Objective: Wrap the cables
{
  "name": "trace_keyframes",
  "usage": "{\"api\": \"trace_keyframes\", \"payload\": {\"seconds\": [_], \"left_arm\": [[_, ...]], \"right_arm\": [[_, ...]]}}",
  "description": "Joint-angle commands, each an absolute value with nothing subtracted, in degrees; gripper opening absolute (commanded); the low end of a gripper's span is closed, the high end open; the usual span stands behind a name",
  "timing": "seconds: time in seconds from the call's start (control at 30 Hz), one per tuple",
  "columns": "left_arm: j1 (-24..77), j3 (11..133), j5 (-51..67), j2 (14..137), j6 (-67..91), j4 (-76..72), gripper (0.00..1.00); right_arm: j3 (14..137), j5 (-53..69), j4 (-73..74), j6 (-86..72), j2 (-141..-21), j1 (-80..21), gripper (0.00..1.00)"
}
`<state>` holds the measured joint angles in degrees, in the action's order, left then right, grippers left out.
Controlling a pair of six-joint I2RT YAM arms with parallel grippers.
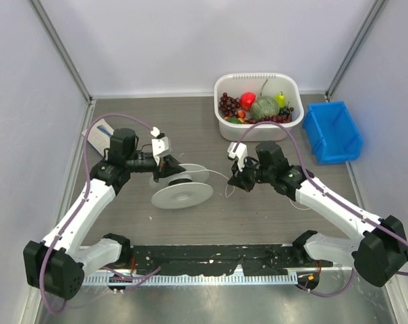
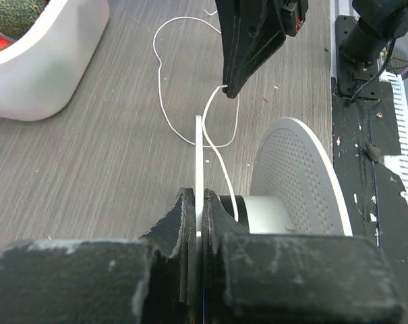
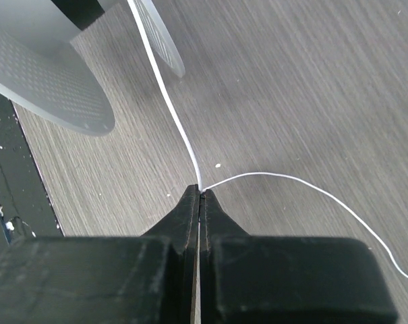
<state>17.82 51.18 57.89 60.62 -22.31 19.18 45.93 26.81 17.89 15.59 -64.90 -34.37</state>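
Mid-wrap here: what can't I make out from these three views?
- Wraps on the spool hub: left wrist view, the left hand, clamped on a flange, blocks its near side; top view, too small.
- Free end of the cord: right wrist view, it runs off the right edge beyond the right hand.
- Cord's full path: top view, too thin to trace.

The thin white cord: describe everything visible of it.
The cord is one very thin, white, limp string. The shut right gripper pinches it at its fingertips. From there one stretch runs nearly straight up to the hub of the white spool, which the left gripper clamps by a flange. The rest curves away loose over the grey wood-grain table, lying in slack loops.
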Motion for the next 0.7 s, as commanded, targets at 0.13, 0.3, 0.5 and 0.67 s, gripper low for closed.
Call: {"api": "trace_keyframes", "payload": {"seconds": [0.13,0.3,0.5,0.67], "left_arm": [[17.6,51.1,59.9,61.3,-24.4,18.7,0.34],[17.6,51.0,58.0,61.3,-24.5,19.0,0.41],[17.5,51.7,57.4,60.8,-24.8,22.1,0.48],[17.5,53.1,58.6,59.5,-28.2,28.9,0.65]], "right_arm": [[44.6,28.1,14.7,15.1,-65.4,-34.5,0.01],[44.6,27.9,13.4,14.1,-66.4,-35.3,0.01],[44.7,26.9,12.9,13.5,-66.9,-36.8,0.01],[44.9,24.9,12.7,12.3,-66.8,-37.4,0.01]]}}
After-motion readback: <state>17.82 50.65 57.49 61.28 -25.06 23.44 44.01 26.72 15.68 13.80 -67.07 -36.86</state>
